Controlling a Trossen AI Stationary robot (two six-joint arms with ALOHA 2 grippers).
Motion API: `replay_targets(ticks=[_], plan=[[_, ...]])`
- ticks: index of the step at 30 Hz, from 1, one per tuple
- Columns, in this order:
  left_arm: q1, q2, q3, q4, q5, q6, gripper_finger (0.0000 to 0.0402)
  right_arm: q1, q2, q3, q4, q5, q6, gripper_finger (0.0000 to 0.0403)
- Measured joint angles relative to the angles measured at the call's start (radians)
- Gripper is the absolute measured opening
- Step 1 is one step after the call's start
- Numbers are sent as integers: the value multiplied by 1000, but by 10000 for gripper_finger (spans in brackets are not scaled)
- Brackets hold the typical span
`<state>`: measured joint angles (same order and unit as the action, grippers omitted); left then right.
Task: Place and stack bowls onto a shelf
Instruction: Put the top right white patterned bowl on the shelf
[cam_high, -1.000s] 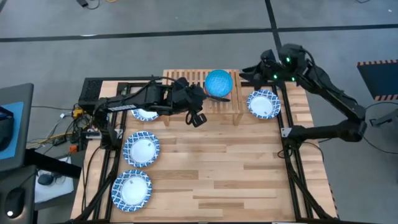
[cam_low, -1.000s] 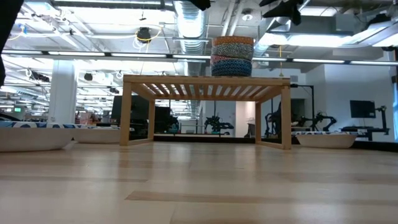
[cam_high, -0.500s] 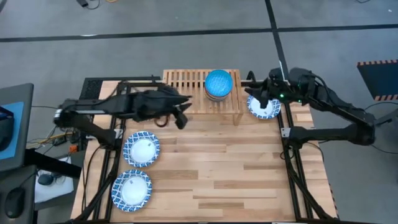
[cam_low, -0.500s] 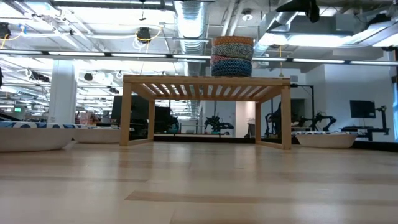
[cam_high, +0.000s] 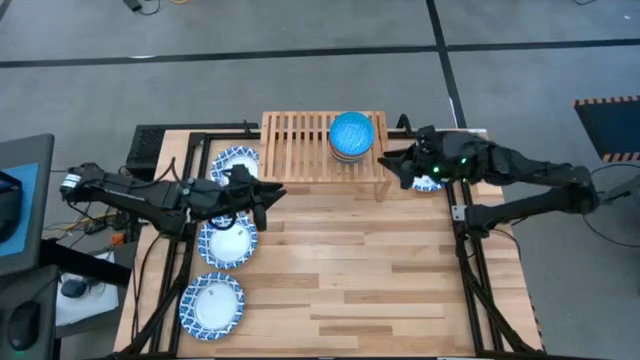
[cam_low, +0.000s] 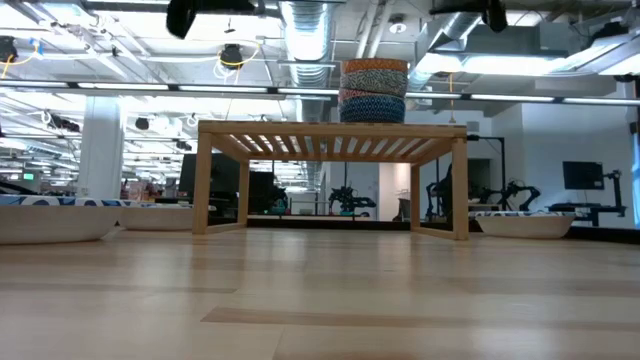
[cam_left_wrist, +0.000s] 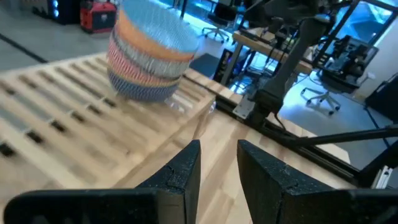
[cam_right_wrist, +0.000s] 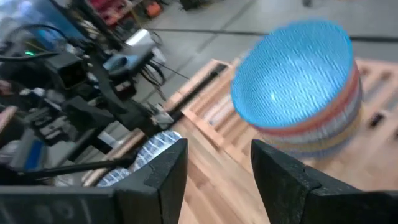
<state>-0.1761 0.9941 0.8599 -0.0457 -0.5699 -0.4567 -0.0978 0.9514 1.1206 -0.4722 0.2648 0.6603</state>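
A stack of several small bowls (cam_high: 352, 135), bright blue on top, stands on the right part of the light-wood slatted shelf (cam_high: 300, 148). It also shows in the low view (cam_low: 375, 91) and in both wrist views (cam_left_wrist: 149, 59) (cam_right_wrist: 298, 81). My left gripper (cam_high: 268, 196) is nearly closed and empty, left of the shelf's near edge, beside a patterned dish (cam_high: 228, 240). My right gripper (cam_high: 388, 165) is open and empty at the shelf's right end, above a dish (cam_high: 432, 183) that the arm mostly hides.
Two more blue-and-white dishes lie on the plank table's left side, one by the shelf's left end (cam_high: 237, 161) and one near the front (cam_high: 212, 302). Black frame rails run along both table sides. The table's middle and near right are bare wood (cam_high: 380, 270).
My left gripper has drawn back from beside the bowl stack toward the table's left edge. My right gripper has come from the far right corner toward the near edge and sits by the shelf's right end. The bowl stack has stayed put.
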Motion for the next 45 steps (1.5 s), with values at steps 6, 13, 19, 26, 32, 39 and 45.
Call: replay_targets(ticks=[6,13,19,26,32,39,45], plan=[[-39,-30,-47,-27,-12,-47,119,118,22,0,-92,122,111,192],[-45,-64,-46,-126,-49,-81,153,234,25,0,-272,273,262,192],[-24,-118,-46,-177,-44,-86,160,289,24,-82,-301,287,375,192],[-9,-145,-46,-195,-40,-4,161,312,23,-268,-212,268,530,192],[-9,-129,-46,-195,-59,-18,161,319,23,-368,-36,232,540,192],[10,-109,-46,-306,-104,-154,161,317,23,-445,-2,174,565,191],[85,-108,-45,-520,-61,-341,161,317,23,-457,40,144,565,191]])
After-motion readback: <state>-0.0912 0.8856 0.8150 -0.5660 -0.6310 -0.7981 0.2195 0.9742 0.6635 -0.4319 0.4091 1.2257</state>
